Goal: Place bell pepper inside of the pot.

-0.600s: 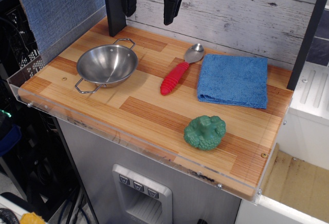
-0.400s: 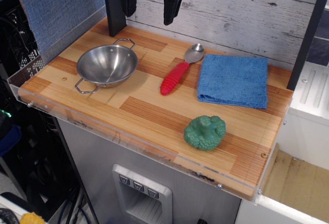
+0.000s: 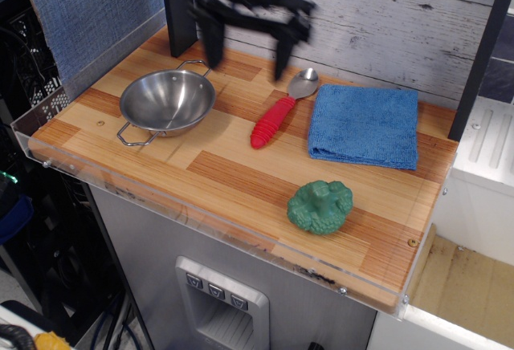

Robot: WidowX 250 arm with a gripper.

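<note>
**Pepper at near edge, gripper empty at rear**

Nearest the camera, the bell pepper (image 3: pixel 320 206) sits on the wooden counter (image 3: pixel 225 173), close to the front edge and toward the right side. It is green, lumpy, stem up, and nothing touches it.

Farther back, middle of the counter: a spoon (image 3: pixel 280 109) with red ribbed handle lies diagonally, metal bowl end pointing to the rear wall. Just beside it on the right, a folded blue cloth (image 3: pixel 365 125) lies flat. The two are very close; contact cannot be judged.

Left side, mid-depth: the pot (image 3: pixel 167 103), shiny steel with two wire loop handles, stands upright with nothing in it. It is well apart from the pepper, which lies diagonally across the counter from it.

Rear: the gripper (image 3: pixel 245 49) hangs above the back of the counter, between the pot and the spoon head. It is motion-blurred. Its two dark fingers are spread wide apart, pointing down, with nothing between them and no contact with any object. The pepper is far from it, toward the near right.
</note>
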